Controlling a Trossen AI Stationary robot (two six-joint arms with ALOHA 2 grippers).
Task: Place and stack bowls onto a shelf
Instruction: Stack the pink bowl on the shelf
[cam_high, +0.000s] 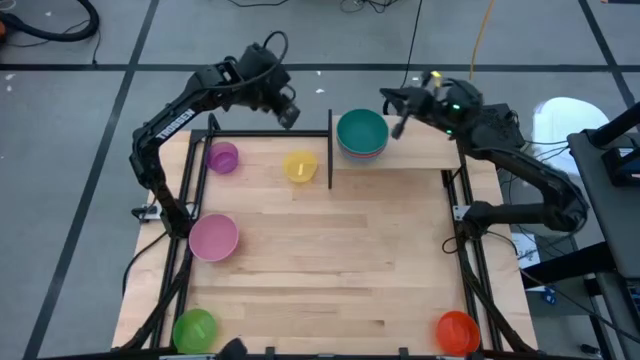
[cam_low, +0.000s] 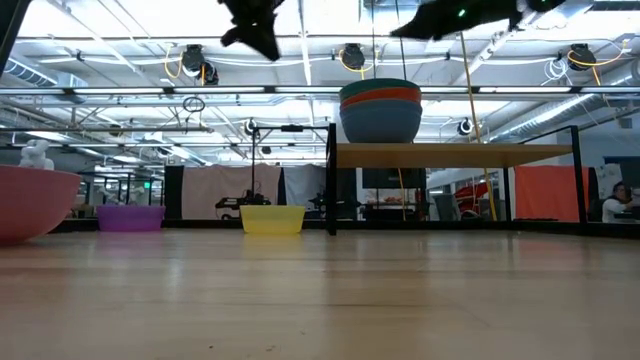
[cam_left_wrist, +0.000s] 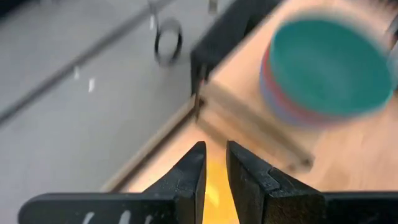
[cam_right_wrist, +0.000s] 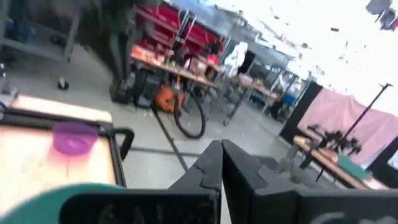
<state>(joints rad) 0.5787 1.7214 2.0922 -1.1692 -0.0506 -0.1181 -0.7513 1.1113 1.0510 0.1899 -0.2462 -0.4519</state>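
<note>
My left gripper hangs above the yellow bowl, fingers narrowly apart and empty (right gripper closed, raised beside the shelf).

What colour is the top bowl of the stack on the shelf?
Teal. The top bowl shows best in the high view, with red-orange and blue bowls under it in the low view.

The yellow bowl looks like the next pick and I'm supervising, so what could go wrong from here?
The yellow bowl sits close beside the shelf's black post, so the left gripper hovering above might clip it when descending. The stack on the shelf is already three bowls high; adding another could nudge it.
</note>
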